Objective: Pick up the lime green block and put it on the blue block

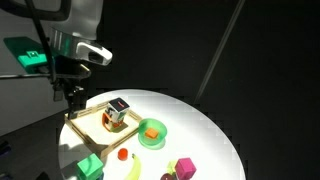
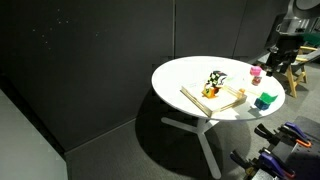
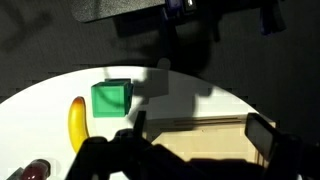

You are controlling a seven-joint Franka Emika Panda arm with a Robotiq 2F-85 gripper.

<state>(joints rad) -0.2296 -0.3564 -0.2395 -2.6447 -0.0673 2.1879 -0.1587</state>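
The lime green block (image 3: pixel 111 97) lies on a blue block on the white round table, next to a banana (image 3: pixel 77 122). It also shows in both exterior views (image 1: pixel 90 166) (image 2: pixel 266 100). My gripper (image 3: pixel 200 135) is open and empty. It hangs above the table's edge, beside the wooden tray (image 3: pixel 205 145), apart from the green block. In an exterior view the gripper (image 1: pixel 72 97) is over the table's edge. A blue block shows under the green block in an exterior view.
The wooden tray (image 1: pixel 92 124) holds a multi-coloured cube (image 1: pixel 117 113). A round green bowl (image 1: pixel 152 133) with an orange thing in it stands beside it. A magenta block (image 1: pixel 185 167), a banana (image 1: pixel 133 168) and a small red object (image 1: pixel 122 154) lie near the table's front edge.
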